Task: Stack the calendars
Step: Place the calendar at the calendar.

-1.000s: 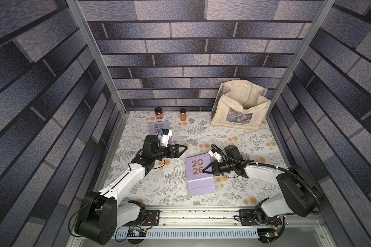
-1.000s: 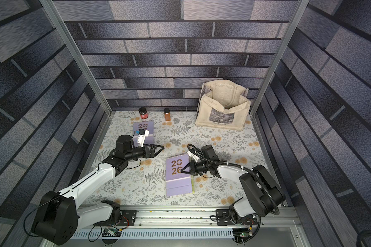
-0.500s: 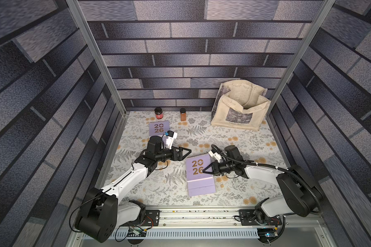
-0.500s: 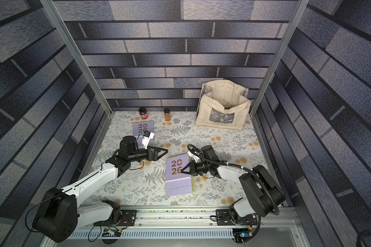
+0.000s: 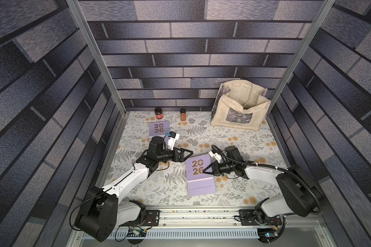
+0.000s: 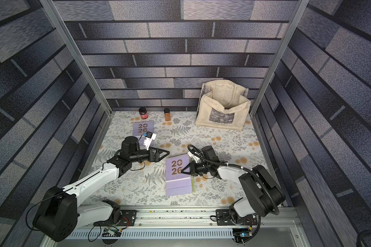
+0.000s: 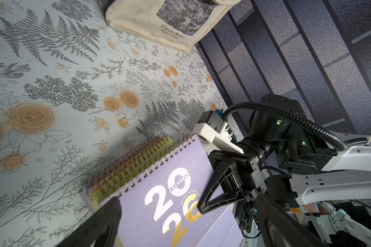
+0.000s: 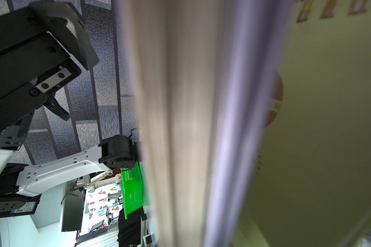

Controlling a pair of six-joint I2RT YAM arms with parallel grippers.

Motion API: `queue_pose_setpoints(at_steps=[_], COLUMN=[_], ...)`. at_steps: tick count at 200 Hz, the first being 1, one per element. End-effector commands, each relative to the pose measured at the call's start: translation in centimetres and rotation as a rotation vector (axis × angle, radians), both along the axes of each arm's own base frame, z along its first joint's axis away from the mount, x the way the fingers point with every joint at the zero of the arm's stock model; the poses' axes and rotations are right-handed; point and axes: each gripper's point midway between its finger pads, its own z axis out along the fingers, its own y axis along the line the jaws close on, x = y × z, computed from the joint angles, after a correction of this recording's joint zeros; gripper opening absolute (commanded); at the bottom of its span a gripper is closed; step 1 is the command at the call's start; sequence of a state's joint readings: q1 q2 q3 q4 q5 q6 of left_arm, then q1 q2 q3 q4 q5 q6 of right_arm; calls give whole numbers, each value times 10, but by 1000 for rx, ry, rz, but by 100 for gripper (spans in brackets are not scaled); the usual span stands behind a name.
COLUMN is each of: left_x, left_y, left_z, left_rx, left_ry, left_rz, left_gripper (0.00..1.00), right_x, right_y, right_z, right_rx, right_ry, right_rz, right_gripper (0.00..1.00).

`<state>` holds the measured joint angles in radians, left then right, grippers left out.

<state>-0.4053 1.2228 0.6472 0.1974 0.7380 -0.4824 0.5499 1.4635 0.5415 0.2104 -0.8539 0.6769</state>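
Top pair: 2 side-by-side eyes high above the calendar stack (image 5: 199,175) (image 6: 178,175), on its arm-base side, tilted down toward the back wall (image 5: 191,74); far off.
Top overlap: nearly the whole scene.
Left wrist: low, near the spiral edge of the calendar stack (image 7: 137,213), facing across it to the right arm (image 7: 351,154).
Right wrist: hard against the calendar stack (image 8: 191,128), edge-on, blurred; left arm (image 8: 58,169) beyond.
Wrist overlap: the calendar stack.

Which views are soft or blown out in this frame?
Right wrist view: the lavender-topped stack of spiral-bound calendars is so close to the lens that its page edges smear, and the yellow-green cover is soft. The white left arm behind is sharp. Left wrist view: glare whitens the stack's gold "20". Both top views: sharp, evenly lit, only faint shadows on the floral tabletop.
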Motion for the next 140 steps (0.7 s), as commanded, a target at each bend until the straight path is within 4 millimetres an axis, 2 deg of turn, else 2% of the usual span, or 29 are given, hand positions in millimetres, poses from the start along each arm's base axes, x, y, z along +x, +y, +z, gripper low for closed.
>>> queue_pose_setpoints(at_steps=[1,85,140], left_x=[-7,-19,-24], left_y=[-6,-27,-33], left_z=[-5,-25,-30], left_rx=[-9,-2,1], left_ry=[11,73,88], left_rz=[-48,-143,-166], left_gripper=[100,100,100], right_x=[3,4,1], right_y=[-7,-12,-16], right_z=[-22,-35,-34], right_rx=[-81,-121,-110], right_ry=[8,25,35], right_rz=[-49,-74,-76], right_gripper=[0,0,0])
